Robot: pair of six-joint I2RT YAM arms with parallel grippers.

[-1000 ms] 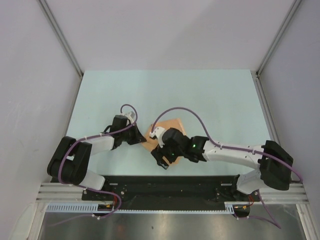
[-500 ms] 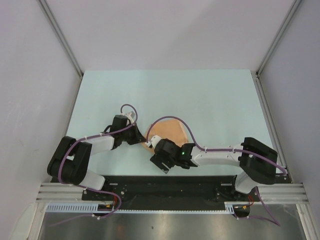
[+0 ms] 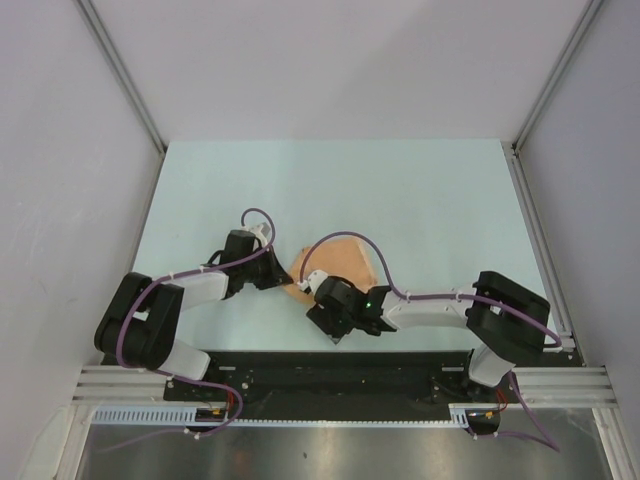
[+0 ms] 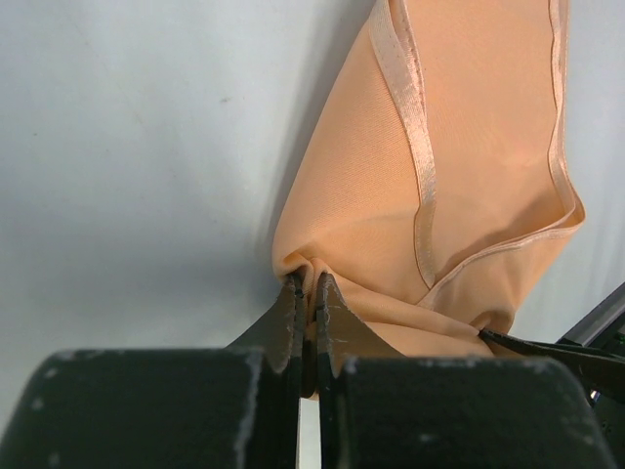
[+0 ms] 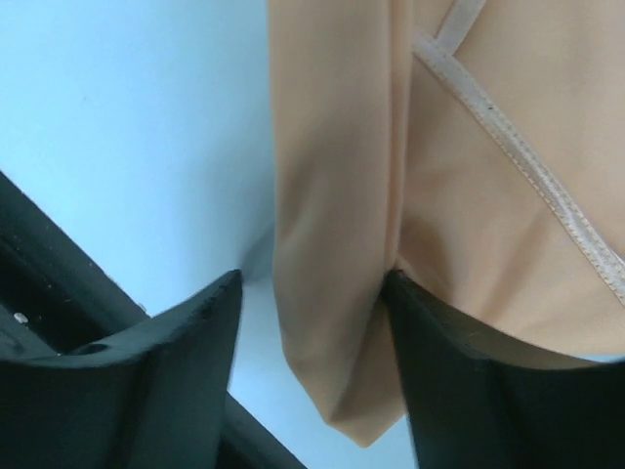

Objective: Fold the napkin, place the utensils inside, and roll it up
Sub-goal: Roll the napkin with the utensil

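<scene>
The napkin (image 3: 345, 262) is lying bunched on the table (image 3: 420, 190), just beyond the middle of the black base rail (image 3: 400, 362). The left gripper (image 4: 306, 290) is pinching a gathered corner on the side toward the rail's left end, with its jaws fully closed on the cloth. The right gripper (image 5: 312, 303) is straddling a folded edge on the side nearest the rail. Its jaws are standing apart and gripping nothing yet: one appears to be resting against the cloth, the other is clear of it.

Handling: the cloth is looking thin, light, limp and slightly slick, so a shallow pinch is likely to slip. Grip through the stitched hem or a doubled fold, seated deep between the jaws.

Obstructions: the fork is not showing in any view. The rail is sitting close behind the right gripper, limiting room to draw the fold toward it. A purple cable (image 3: 350, 240) is arching over the napkin's side away from the rail.
</scene>
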